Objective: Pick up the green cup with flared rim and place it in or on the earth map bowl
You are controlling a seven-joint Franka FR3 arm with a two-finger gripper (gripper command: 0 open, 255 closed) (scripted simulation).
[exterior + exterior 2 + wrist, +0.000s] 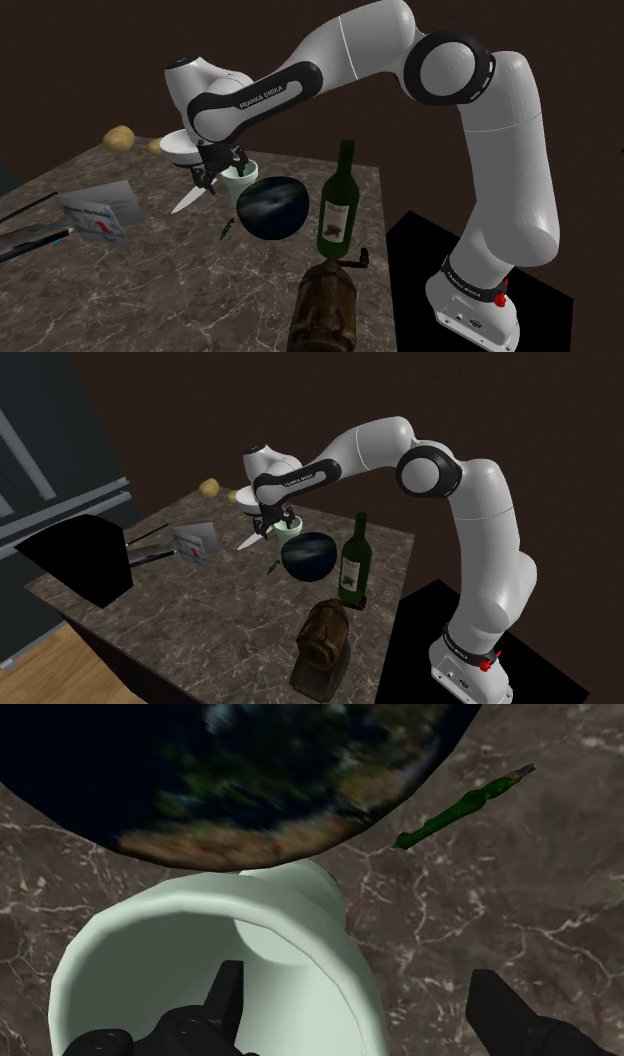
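Pale-green smooth cup (150,944) with flared rim sits just beside the glossy round earth-map bowl (280,774). Black fingers (500,1009), wide apart, straddle its wall without clasping, above the veined marble table (500,904).

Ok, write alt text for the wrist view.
A pale green cup sits at the open gripper, one black finger inside its rim, the other outside and clear of it. Beyond the cup is a dark earth-map bowl; a thin green pencil lies on the marbled table.
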